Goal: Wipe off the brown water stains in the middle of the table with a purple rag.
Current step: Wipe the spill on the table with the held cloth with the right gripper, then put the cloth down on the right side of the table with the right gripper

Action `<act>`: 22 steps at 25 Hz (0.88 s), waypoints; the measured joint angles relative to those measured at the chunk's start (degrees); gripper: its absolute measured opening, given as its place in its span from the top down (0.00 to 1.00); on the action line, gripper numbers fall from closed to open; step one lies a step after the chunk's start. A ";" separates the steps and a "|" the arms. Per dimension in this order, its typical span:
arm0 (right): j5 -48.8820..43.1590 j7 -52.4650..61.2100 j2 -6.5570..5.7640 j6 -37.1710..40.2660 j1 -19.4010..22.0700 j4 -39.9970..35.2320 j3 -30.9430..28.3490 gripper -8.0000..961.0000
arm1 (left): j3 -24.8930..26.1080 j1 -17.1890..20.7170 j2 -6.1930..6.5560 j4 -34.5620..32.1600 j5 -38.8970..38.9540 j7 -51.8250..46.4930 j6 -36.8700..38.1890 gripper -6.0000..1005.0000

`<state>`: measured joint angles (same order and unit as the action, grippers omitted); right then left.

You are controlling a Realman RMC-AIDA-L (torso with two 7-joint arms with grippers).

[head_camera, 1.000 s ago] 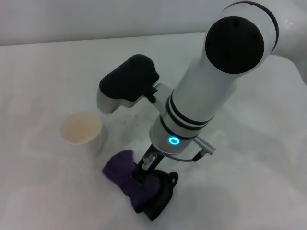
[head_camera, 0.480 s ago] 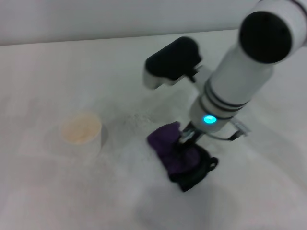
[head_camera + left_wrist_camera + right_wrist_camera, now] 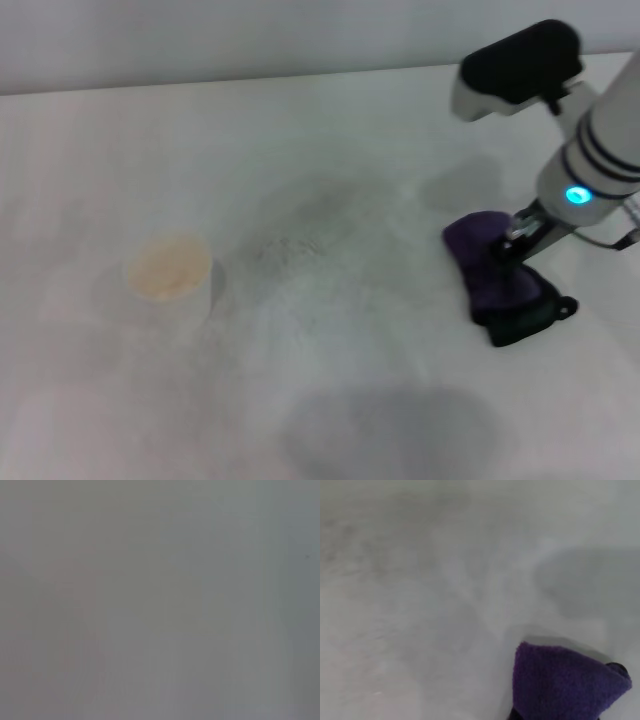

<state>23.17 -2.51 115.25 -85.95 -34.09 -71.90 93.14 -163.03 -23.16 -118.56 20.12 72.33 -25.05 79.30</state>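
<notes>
The purple rag [image 3: 492, 270], bunched with black edging, sits at the right side of the white table [image 3: 330, 400]. My right gripper [image 3: 517, 247] comes down on it from above and is shut on it. The right wrist view shows a corner of the purple rag [image 3: 565, 685] over the pale table [image 3: 420, 605]. No brown water stains show anywhere on the table; only faint grey speckled smudges [image 3: 285, 250] mark its middle. My left gripper is out of the head view, and the left wrist view is a blank grey field.
A white paper cup [image 3: 170, 275] with a tan inside stands upright at the left. The table's far edge [image 3: 250, 80] meets a pale wall at the back. A soft shadow [image 3: 390, 430] lies on the front of the table.
My right arm has swept from the front centre, beside the cup, across to the right and slightly back, carrying the purple rag along the table with it.
</notes>
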 joint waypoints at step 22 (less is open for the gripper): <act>-5.44 -7.68 0.15 1.28 1.14 5.83 -9.37 0.91 | 0.09 -0.05 0.00 0.11 0.01 0.05 -0.02 0.11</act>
<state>17.74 -10.18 115.40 -84.67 -32.95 -66.07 83.77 -162.95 -23.20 -118.56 20.23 72.33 -25.00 79.28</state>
